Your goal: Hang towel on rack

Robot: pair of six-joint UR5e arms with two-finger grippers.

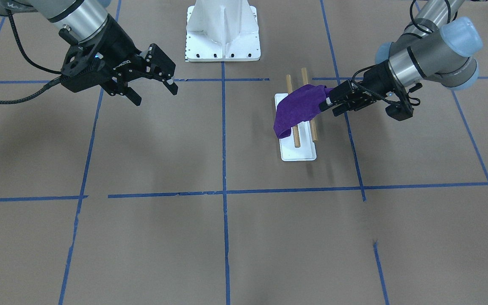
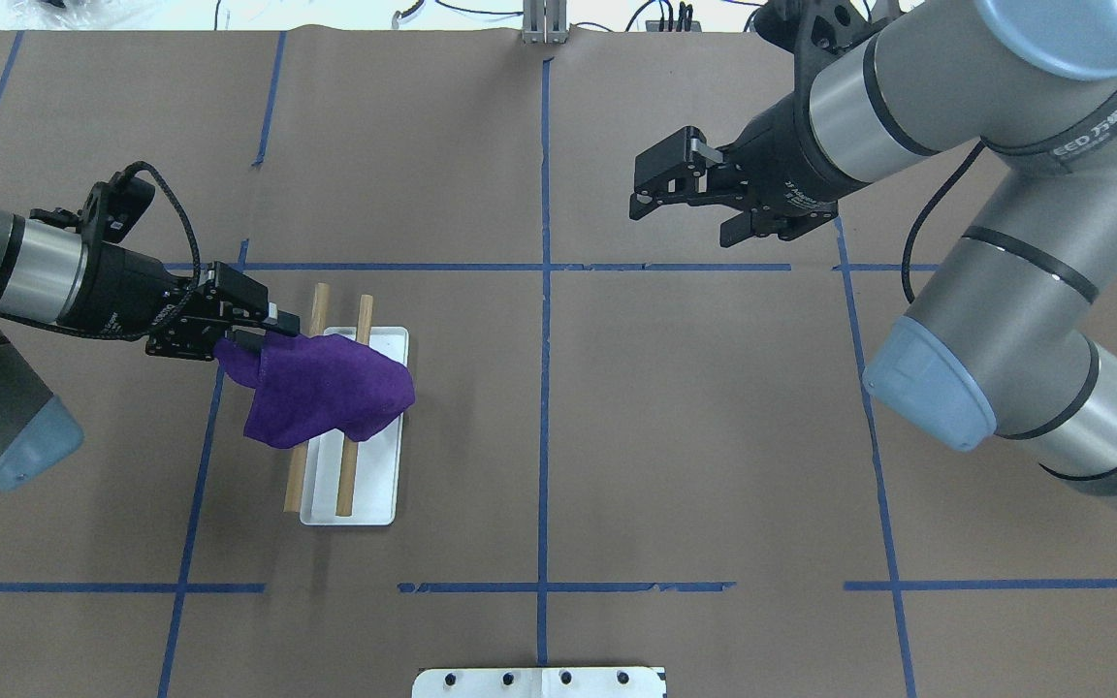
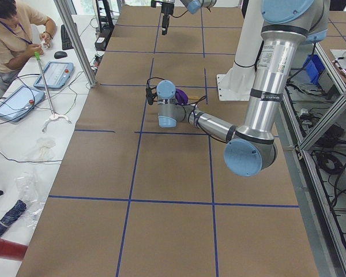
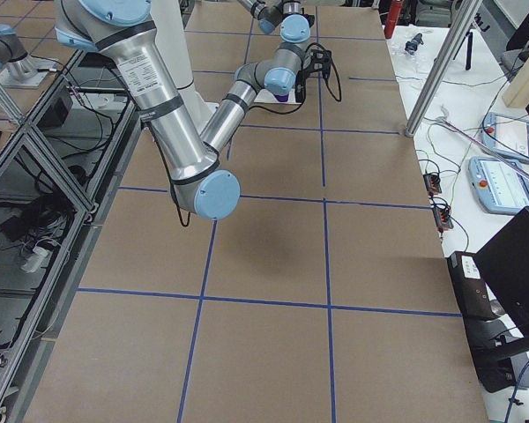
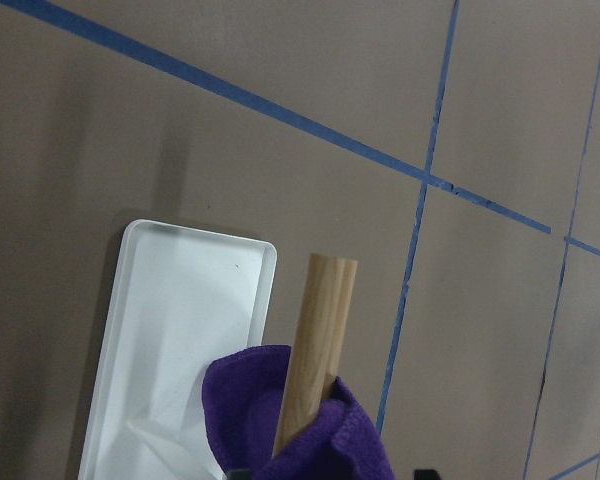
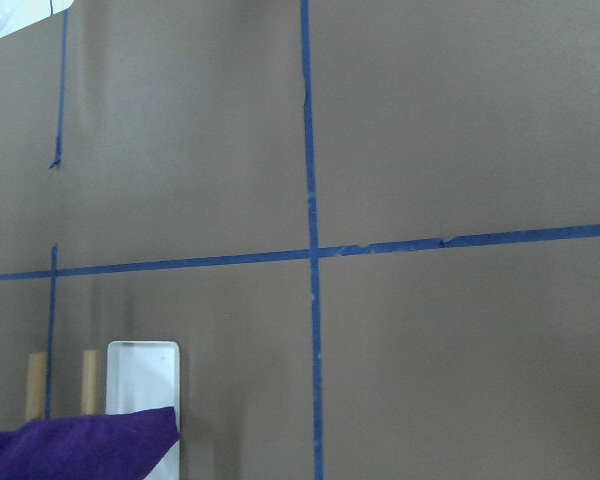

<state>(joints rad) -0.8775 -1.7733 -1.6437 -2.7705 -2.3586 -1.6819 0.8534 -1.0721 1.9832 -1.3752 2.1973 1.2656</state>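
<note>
Front-facing view: a brown paper counter (image 1: 269, 237) crossed by blue tape lines (image 1: 224, 140). The left gripper (image 1: 326, 103) reaches in from the right of this view, its jaws opening at one corner of a deep-purple towel (image 1: 299, 111). The towel lies across both wooden dowels (image 1: 297, 140) of a small rack (image 1: 299, 154) and slopes down from the gripper, its free end hanging past the farther dowel over the white base. The right gripper (image 1: 154, 93) hovers well apart from the rack, jaws spread wide. A white bolted pedestal (image 1: 223, 34) stands at the top edge.

Overhead view: the towel covers the middle of both dowels (their ends stick out on either side), and the left gripper is just beside the rack.

Left-side view: only a sliver of purple shows behind the near arm's wrist.

Left wrist view: one dowel rises out of purple folds, with the white base beneath.

Right wrist view: the towel and rack sit in the lower left corner.
</note>
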